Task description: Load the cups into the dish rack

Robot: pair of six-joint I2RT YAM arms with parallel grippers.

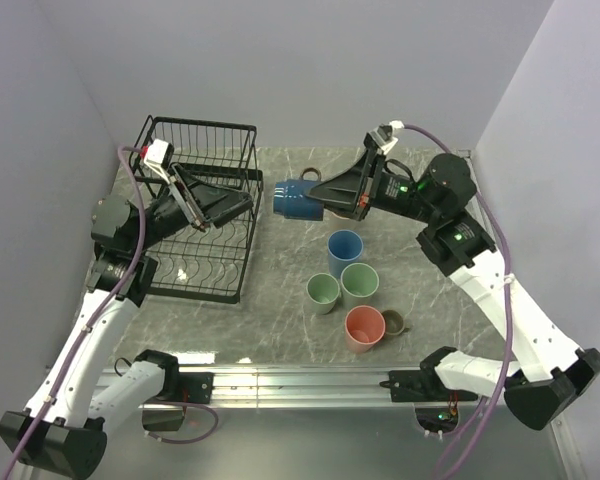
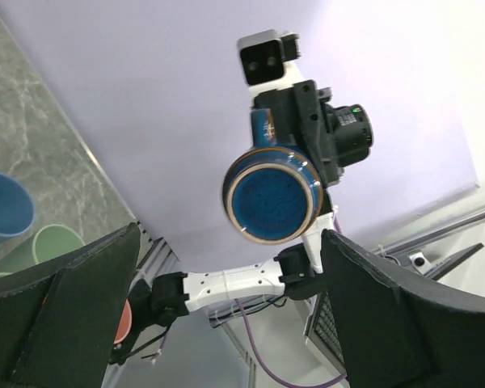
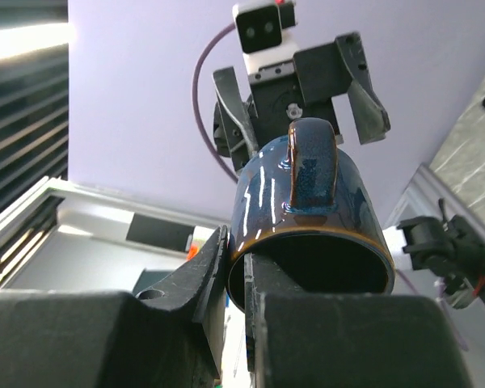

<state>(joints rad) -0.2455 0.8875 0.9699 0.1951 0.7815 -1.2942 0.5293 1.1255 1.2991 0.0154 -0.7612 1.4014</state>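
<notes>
Right end effector (image 1: 325, 197) pinching dark-blue cup (image 1: 293, 198) rim, left end effector (image 1: 232, 208) spread above rack (image 1: 242, 128)

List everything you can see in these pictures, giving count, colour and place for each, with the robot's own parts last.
dish rack: one, black wire, left side of the table.
dark-blue mug: one, held on its side in the air beside the rack.
light blue tumbler: one, upright, mid-table.
pale green tumblers: two, side by side, just nearer than the blue one.
salmon tumbler: one, nearest of the group.
small mug: one, brownish, right of the salmon tumbler.
cup at the back: one, pale, partly hidden.
table: one, grey marble.
left arm: jaws open above the rack.
right arm: jaws shut on the mug.
</notes>
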